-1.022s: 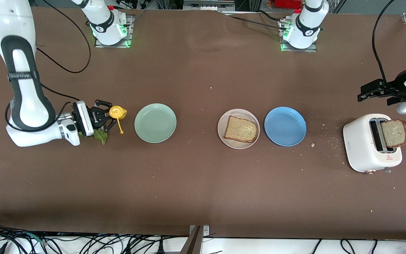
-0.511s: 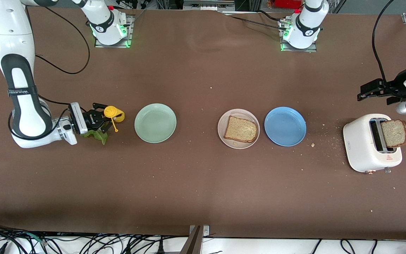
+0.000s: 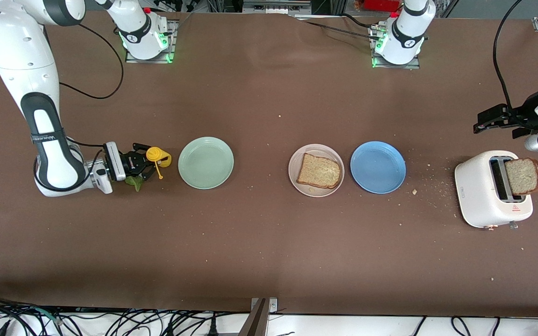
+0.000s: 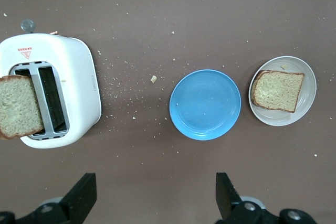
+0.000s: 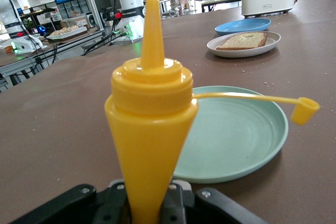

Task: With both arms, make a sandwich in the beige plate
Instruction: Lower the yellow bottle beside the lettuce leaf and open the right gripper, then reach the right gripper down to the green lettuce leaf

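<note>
Bottle (image 3: 158, 157) of yellow sauce pinched between the right gripper's (image 3: 144, 163) fingers, held upright, cap off and dangling on its strap. The gripper is low beside the green plate (image 3: 206, 163), toward the right arm's end of the table. Lettuce leaf (image 3: 133, 181) lies on the table directly under the gripper.

Beige plate (image 3: 316, 170) sits between the green plate and the blue plate (image 3: 378, 167), with one bread slice (image 3: 319, 171) flat on it. Second slice (image 3: 523, 175) stands out of the toaster (image 3: 492, 188) at the left arm's end. Left gripper (image 3: 486, 120) waits in the air near the toaster, fingers spread wide, holding nothing.

Step in hand, as I read it: set the sauce down on the table. To do it well, lower the bottle gently to the table, keep it upright so the open nozzle doesn't drip, let go only once it rests, then back away. Watch the loose cap; it could drag across the table.
</note>
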